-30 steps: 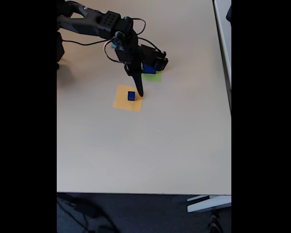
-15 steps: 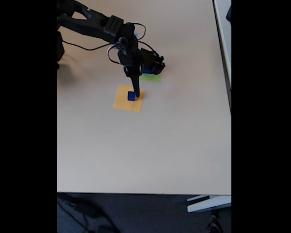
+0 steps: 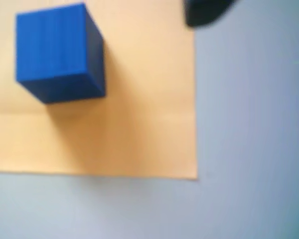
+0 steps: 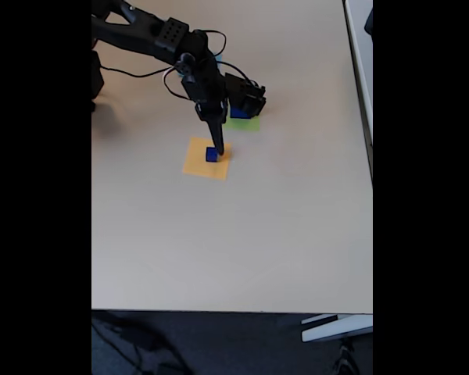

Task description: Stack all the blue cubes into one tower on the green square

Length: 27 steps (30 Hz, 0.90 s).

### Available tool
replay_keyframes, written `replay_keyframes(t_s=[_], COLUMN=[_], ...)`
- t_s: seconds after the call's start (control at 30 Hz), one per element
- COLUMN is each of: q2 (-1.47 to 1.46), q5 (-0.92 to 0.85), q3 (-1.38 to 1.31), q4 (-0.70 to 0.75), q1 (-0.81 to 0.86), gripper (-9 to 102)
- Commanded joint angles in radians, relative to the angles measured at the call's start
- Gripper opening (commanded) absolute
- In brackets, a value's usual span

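While the arm is leaning down from the top left of the fixed view, its fingers [image 4: 216, 150] are now sitting almost where they were a second ago, the dark tip touching or just beside the right side of the small blue cube [image 4: 211, 155]. Whether the fingers are spread or pressed together cannot be told: one dark prong is showing in the fixed view, and the wrist view is catching just one blurred black fingertip [image 3: 202, 12] at its top edge.

Nearest the wrist camera, the small blue cube [image 3: 57, 52] is resting on the flat orange-yellow square [image 3: 139, 124], a thin paper-like sheet with crisp straight edges, lying on the pale, smooth surface [image 3: 249, 149]. The cube is solid and plain, with sharp corners.

Further back in the fixed view, a second blue cube [image 4: 239, 112] is sitting on the lime-green square [image 4: 248, 123], partly hidden by the arm's black body. So two blue cubes are showing, one orange-yellow square [image 4: 199, 166] and one green square, all on the beige surface [image 4: 234, 234].
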Motion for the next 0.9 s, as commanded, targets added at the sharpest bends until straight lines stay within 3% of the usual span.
replay_keyframes(t_s=[0.0,0.37,0.57,0.87], q2=[0.107,0.172,0.176,0.149], q5=[0.014,0.015,-0.098,0.003], q3=[-0.002,0.072,0.127,0.123], q4=[0.009,0.035,-0.061,0.000], q1=[0.009,0.020,0.015,0.043], gripper=[47,47,47,47])
